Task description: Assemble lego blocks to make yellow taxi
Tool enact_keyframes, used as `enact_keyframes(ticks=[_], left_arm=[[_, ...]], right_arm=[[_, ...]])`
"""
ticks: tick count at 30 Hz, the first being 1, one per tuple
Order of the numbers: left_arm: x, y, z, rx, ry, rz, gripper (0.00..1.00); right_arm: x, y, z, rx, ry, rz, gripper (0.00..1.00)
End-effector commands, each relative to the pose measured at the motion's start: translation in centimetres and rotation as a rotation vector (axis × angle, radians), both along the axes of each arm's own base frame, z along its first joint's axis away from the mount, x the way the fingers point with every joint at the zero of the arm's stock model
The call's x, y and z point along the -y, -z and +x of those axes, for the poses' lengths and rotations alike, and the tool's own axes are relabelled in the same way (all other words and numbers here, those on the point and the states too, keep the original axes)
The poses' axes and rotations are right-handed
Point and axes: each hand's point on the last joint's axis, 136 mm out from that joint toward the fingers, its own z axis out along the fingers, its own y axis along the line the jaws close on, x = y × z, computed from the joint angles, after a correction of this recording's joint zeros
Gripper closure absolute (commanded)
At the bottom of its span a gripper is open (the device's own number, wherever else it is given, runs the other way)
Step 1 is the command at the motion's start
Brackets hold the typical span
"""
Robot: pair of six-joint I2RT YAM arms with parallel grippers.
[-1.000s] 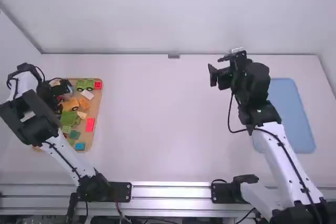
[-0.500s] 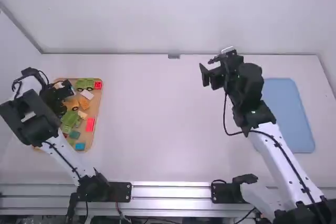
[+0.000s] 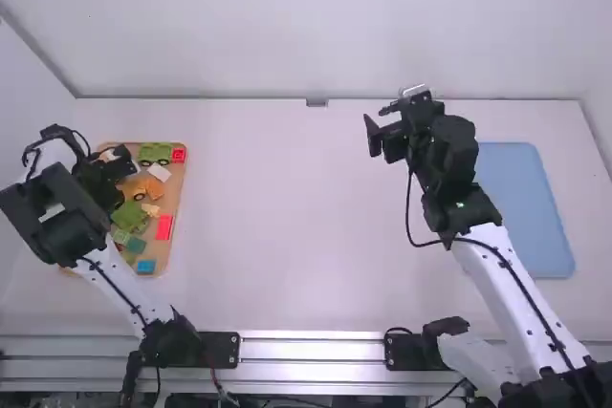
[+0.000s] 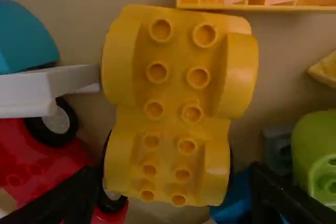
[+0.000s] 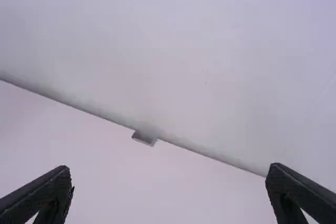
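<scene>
1. The left gripper (image 4: pixel 170 182) is open, its two fingers apart and straddling the wheeled end of the yellow car base (image 4: pixel 167 156). That placing looks chosen to take the base by its sides, keeping the studs free for bricks; no firm grip is visible.
2. The base lies among the bricks on the wooden tray (image 3: pixel 173 203), stud side towards the wrist camera. It is probably the taxi's chassis, so lifting it out first would make sense; the build seems at its very start.
3. The right gripper (image 5: pixel 168 177) is open too, holding nothing, and hangs over the far part of the table (image 3: pixel 287 217), well apart from the tray. I judge it is parked out of the other arm's way.
4. Edges are tight at the base: a red wheeled car (image 4: pixel 31 156) crowds one finger, a blue block (image 4: pixel 233 198) sits by the other, and a white block (image 4: pixel 26 95) reaches the base's flank. Closing could nudge or pinch these, so a straight lift looks safest.
5. For building, the broad stretch of table between the tray and the blue mat (image 3: pixel 521 207) gives both arms room, once the base is over the tray's rim.
</scene>
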Motion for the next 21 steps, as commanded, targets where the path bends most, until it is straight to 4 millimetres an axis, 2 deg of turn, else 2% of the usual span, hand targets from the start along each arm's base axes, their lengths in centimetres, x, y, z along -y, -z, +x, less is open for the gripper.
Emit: enact_keyframes(ticks=[1,10,14,17,21], left_arm=[[1.0,0.9,-0.5,-0.024,0.007,-0.042,0.24],[0.8,1.0,-1.1,-0.056,0.000,-0.026,0.24],[-0.1,0.8,0.0,0.004,-0.068,-0.017,0.28],[0.0,0.8,0.5,0.030,-0.075,-0.026,0.32],[0.1,1.0,0.8,0.042,-0.074,-0.035,0.29]], right_arm=[[0.0,-1.6,0.3,0.031,0.004,0.012,0.02],[-0.2,-2.0,0.3,0.045,-0.003,0.017,0.02],[-0.2,-2.0,0.3,0.044,-0.004,0.017,0.02],[-0.2,-1.9,0.3,0.044,-0.003,0.018,0.02],[-0.2,-1.9,0.3,0.044,-0.004,0.017,0.02]])
